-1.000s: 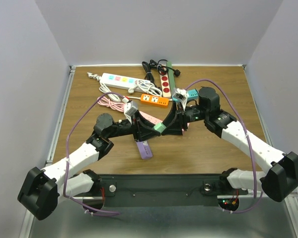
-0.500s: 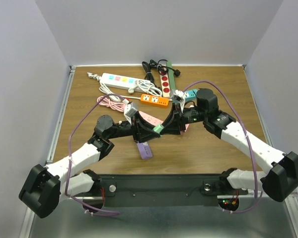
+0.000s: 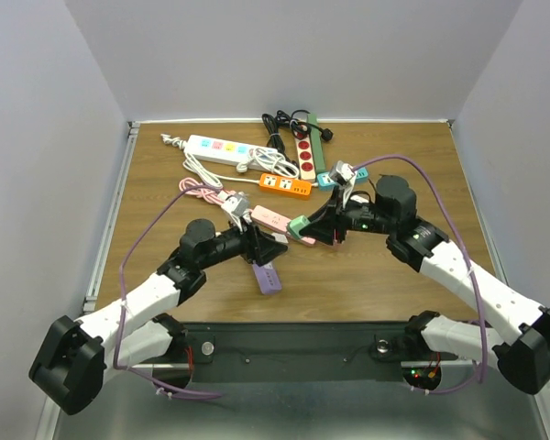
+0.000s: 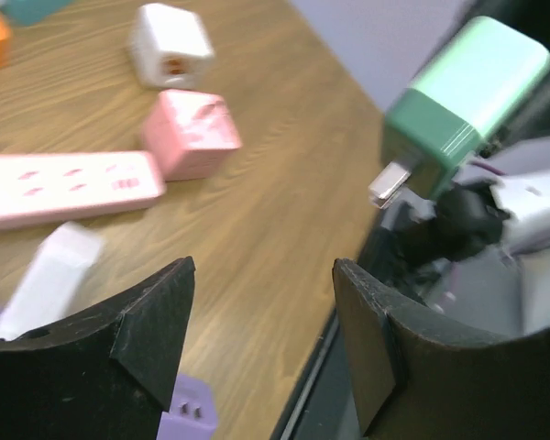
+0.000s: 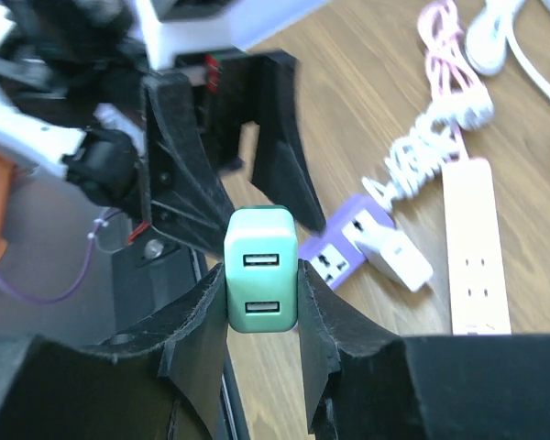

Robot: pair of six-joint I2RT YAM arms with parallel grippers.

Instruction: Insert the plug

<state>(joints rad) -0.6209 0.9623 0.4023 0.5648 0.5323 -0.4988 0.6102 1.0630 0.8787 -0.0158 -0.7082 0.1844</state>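
green plug (image 5: 261, 282), pinched by right gripper (image 5: 260, 298)

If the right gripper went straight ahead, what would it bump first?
Most likely the left gripper, open right ahead of the green charger the right gripper holds, though depth is unclear.

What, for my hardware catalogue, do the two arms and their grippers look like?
Left arm and right arm: white shells, black joints, a purple cable looping alongside each. Left gripper and right gripper: broad, angular black fingers.
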